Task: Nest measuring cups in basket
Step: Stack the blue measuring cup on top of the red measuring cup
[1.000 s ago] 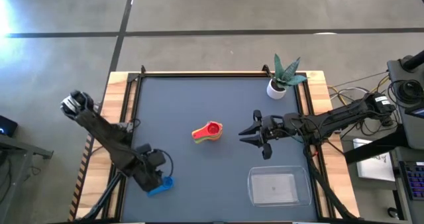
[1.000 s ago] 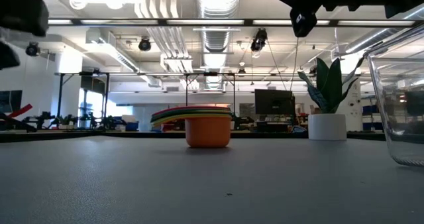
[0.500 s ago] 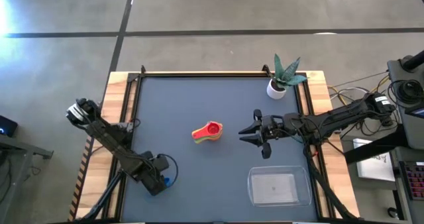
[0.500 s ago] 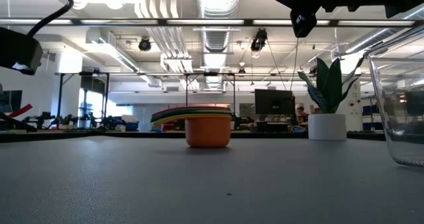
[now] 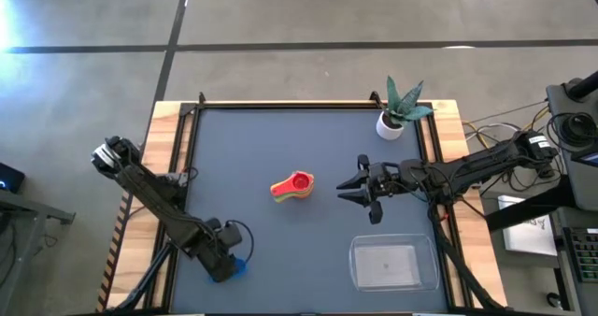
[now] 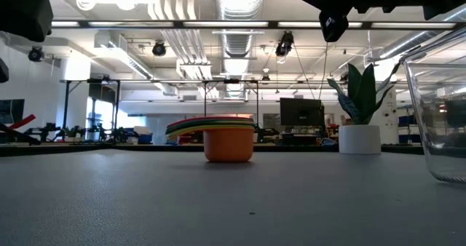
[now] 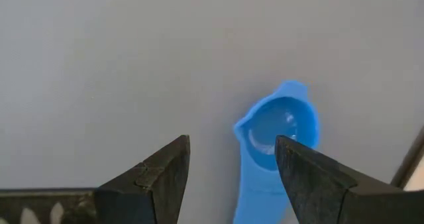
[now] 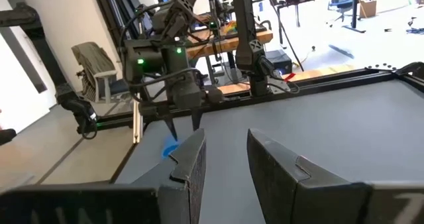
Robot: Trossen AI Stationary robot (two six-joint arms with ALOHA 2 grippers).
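A blue measuring cup (image 7: 281,124) lies on the grey table near its front left corner, bowl up, resting on its base, its handle (image 7: 248,187) flat. My left gripper (image 7: 232,164) hangs open just above it, pointing steeply down, one finger beside the bowl and the handle between the fingers. The high view shows only an edge of that cup (image 5: 241,263) past the gripper (image 5: 227,263). A nested stack of cups (image 5: 292,186), red on top, stands mid-table. My right gripper (image 5: 353,189) waits open and level to the right of the stack. The clear basket (image 5: 393,264) sits front right.
A small white plant pot (image 5: 391,122) stands at the far right corner. The table has wooden side rails (image 5: 168,148). Open grey surface lies between the blue cup, the stack (image 6: 218,137) and the basket (image 6: 437,115).
My left gripper has moved toward the table's near edge and slightly down over the blue cup, tipping more steeply downward, and now covers more of the cup in the high view. Its fingers stay open. The cup has stayed where it was.
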